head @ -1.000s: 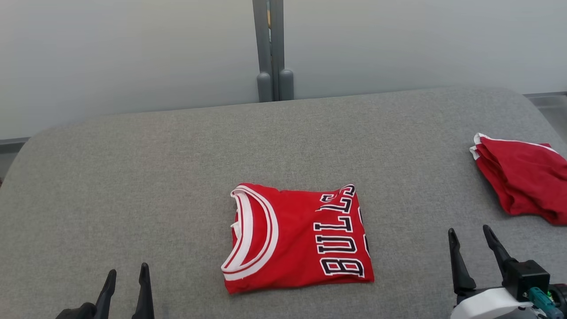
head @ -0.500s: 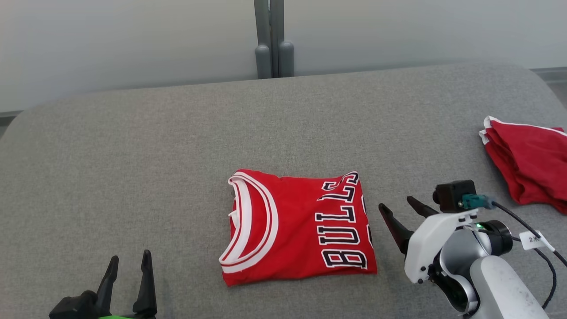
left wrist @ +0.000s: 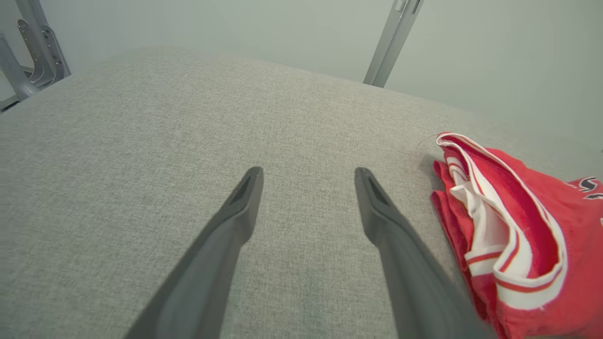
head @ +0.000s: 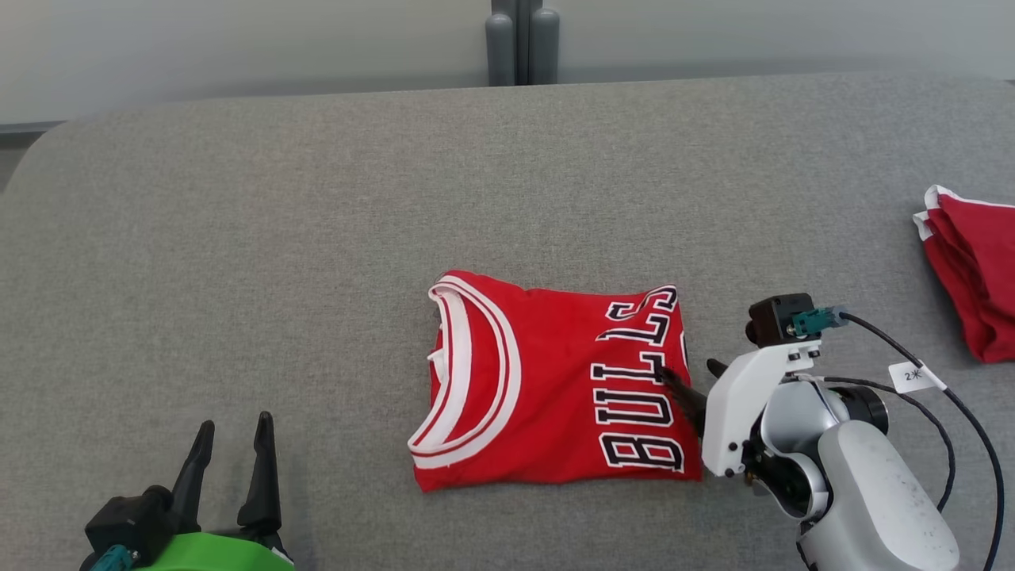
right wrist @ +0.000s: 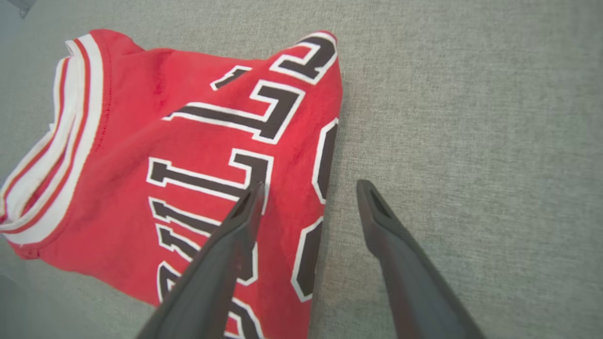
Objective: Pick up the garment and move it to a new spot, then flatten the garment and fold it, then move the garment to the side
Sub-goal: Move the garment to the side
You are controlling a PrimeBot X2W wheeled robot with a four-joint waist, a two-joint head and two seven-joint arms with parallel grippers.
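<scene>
— Near the middle of the grey padded table (head: 238,238) we see the folded red Bulls jersey (head: 555,388). It lies flat, with the white-trimmed neckline toward the left and the black lettering toward the right.
— And our right gripper (head: 688,370)?
— We have it at the jersey's right edge, jaws spread wide and holding nothing. In the right wrist view one finger (right wrist: 226,254) is over the lettering and the other is over bare table just beside the edge. Whether a fingertip touches the cloth we cannot tell.
— Our left gripper (head: 235,420)?
— Also spread wide and empty, at the near left, well apart from the jersey. Its wrist view shows the neckline off to the right of its fingers, with bare table between the two fingers.
— Anything else on the table?
— We see a second red garment (head: 971,277) with white trim, bunched at the right edge, well apart from the jersey. A grey post (head: 522,40) stands behind the far edge.
</scene>
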